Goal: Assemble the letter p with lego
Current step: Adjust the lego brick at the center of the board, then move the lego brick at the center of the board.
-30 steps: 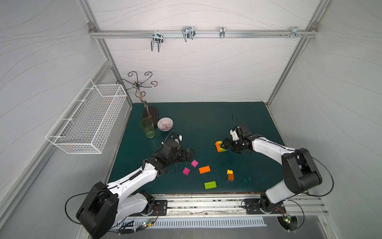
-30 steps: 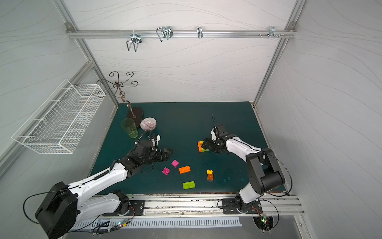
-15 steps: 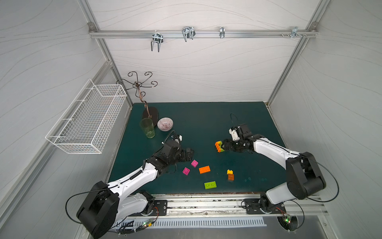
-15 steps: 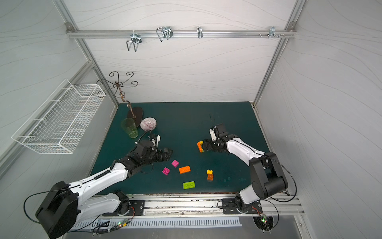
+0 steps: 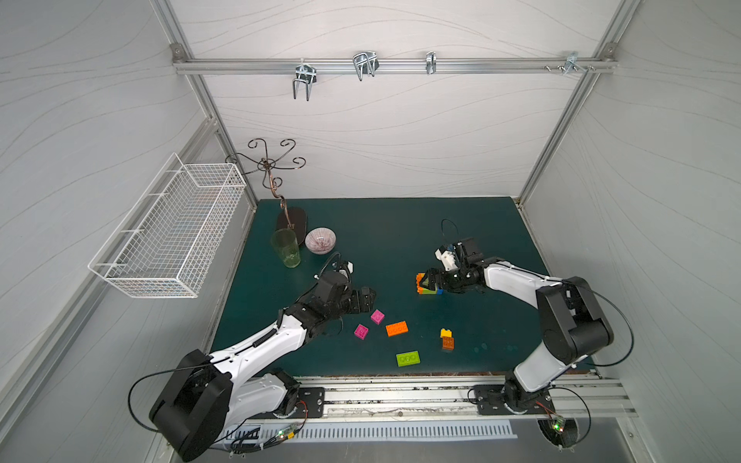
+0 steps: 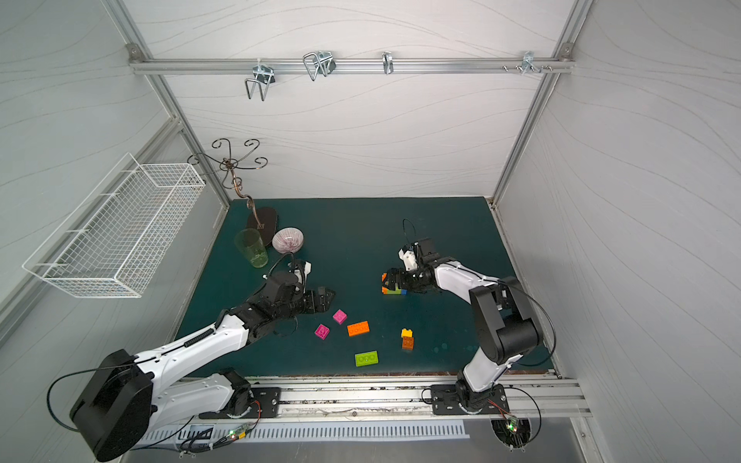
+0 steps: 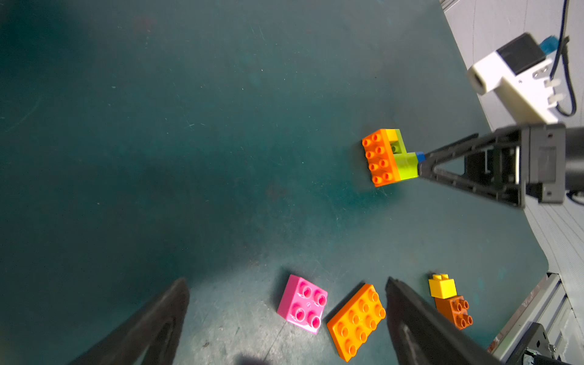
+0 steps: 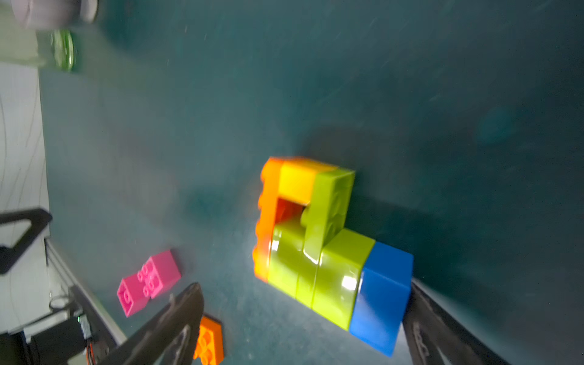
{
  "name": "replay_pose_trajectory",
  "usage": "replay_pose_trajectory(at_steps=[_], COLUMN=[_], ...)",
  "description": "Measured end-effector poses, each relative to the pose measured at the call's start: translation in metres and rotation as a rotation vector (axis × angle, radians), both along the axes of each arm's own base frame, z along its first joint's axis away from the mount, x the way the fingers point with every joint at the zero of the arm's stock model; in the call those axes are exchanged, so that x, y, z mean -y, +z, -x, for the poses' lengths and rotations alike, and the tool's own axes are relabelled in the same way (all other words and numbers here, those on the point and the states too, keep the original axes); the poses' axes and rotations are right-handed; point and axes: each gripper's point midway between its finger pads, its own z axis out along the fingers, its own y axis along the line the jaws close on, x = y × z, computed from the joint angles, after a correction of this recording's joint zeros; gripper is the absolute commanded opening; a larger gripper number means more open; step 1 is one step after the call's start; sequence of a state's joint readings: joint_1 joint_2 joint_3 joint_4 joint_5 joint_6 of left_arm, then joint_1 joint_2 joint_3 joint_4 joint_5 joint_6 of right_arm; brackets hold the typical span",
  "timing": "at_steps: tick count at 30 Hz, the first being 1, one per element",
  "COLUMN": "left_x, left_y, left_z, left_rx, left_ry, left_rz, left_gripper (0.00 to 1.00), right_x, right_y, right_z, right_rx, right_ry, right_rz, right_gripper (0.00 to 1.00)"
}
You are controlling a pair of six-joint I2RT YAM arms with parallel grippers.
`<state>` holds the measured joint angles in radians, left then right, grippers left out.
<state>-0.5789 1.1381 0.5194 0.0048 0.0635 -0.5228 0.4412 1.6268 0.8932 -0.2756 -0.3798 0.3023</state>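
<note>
**Top views.** You find the lego assembly [image 5: 425,289], a joined block of orange, yellow, lime and blue bricks, lying on the green mat [image 5: 401,232] just to 3 o'clock of the mat's centre. The right gripper [image 5: 435,279] reaches in from 3 o'clock, low over the mat, so the block sits at its fingertips, toward 9 o'clock of the wrist. Both top views agree: the lego assembly [image 6: 391,289] lies at the tip of the right gripper [image 6: 397,279]. The left gripper [image 5: 367,298] hangs at 8 o'clock of the centre, well apart from the block, its jaws spread and holding nothing. The loose bricks lie toward 6 o'clock: two magenta squares [image 5: 377,316], an orange oblong [image 5: 397,328], a yellow-on-orange pair [image 5: 446,338] and a lime oblong [image 5: 408,358]. **Left wrist view.** Your left fingers [image 7: 151,325] stand wide apart, with a magenta square [image 7: 303,303] and the orange oblong [image 7: 357,322] on the mat beyond them. Farther off, the assembly lies on its side, its blue end meeting a right fingertip [image 7: 426,167]. **Right wrist view.** The right fingers [image 8: 170,322] are spread wide with the assembly [image 8: 325,249] between them. The blue brick [image 8: 382,297] lies against one finger and the other finger stands clear of the orange end, so nothing is pinched.
</note>
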Motion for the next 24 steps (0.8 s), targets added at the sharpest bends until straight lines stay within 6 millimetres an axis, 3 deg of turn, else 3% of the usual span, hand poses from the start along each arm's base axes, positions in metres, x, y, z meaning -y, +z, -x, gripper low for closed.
replay_pose_trajectory(at_steps=[5,8,16,24], left_x=[0.0,-0.001,-0.002,-0.003], left_y=[-0.001,-0.001,-0.001,-0.001], left_z=[0.0,0.0,-0.001,-0.002], left_rx=[-0.002,-0.001,0.003,0.007], left_ry=[0.001,0.003,0.006,0.01], left_rz=[-0.002,-0.005,-0.011,-0.017], left_gripper=[0.99,0.99,0.99,0.99], right_x=[-0.036,-0.048,-0.025,-0.039], right_y=[0.004,0.008,0.013,-0.015], right_z=[0.028,0.035,0.018,0.004], right_rx=[0.013,0.036,0.118,0.115], right_ry=[0.116,0.149,0.081,0.126], right_rz=[-0.011,0.033,0.327,0.467], right_gripper=[0.97,0.97,0.89,0.72])
